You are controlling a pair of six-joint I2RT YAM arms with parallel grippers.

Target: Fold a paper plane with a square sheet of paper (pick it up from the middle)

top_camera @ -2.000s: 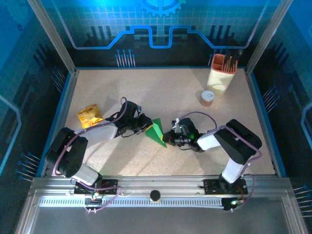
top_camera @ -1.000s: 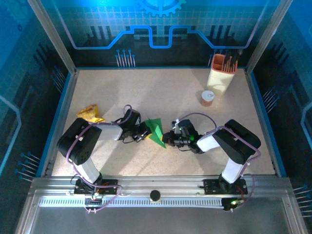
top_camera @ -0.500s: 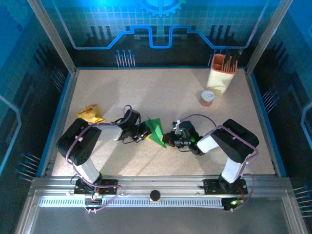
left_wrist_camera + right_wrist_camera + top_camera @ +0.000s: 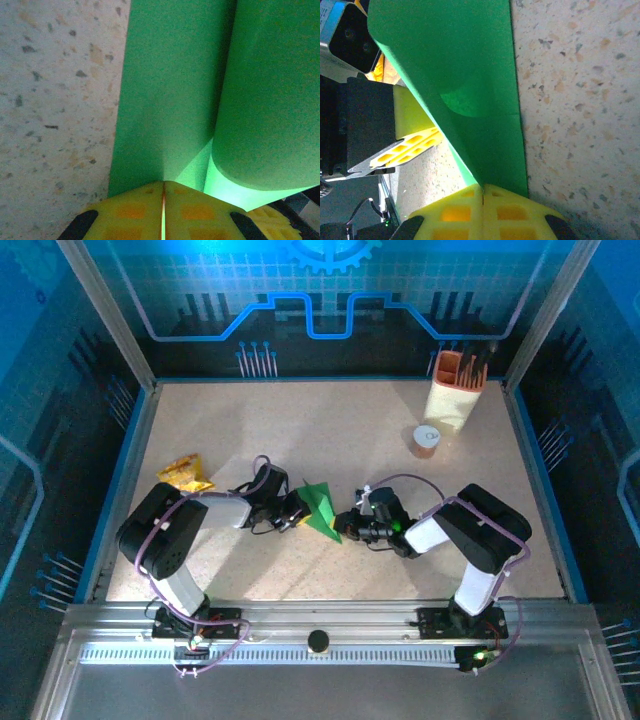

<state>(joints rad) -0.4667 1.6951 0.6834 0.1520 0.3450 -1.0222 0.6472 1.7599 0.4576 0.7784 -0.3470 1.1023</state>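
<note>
The bright-green sheet of paper (image 4: 321, 507) is folded into a pointed shape and held between both arms at mid-table. My left gripper (image 4: 298, 510) is shut on its left edge; in the left wrist view the yellow fingertips (image 4: 135, 205) meet at the paper (image 4: 170, 85), where my left gripper (image 4: 163, 184) pinches it and a flap curls up on the right. My right gripper (image 4: 346, 526) is shut on the paper's other side, and in the right wrist view my right gripper (image 4: 483, 187) clamps the fold of the paper (image 4: 470, 65). The left gripper's yellow fingers (image 4: 412, 145) show behind it.
A crinkled yellow-orange snack packet (image 4: 183, 474) lies left of the arms. At the back right stand a cream holder with dark tools (image 4: 455, 390) and a small round brown container (image 4: 426, 440). The speckled table (image 4: 330, 430) has blue walls around it.
Two seconds ago the left arm was higher; it has since folded its elbow inward while keeping hold of the paper. Over the last second almost nothing has moved.
</note>
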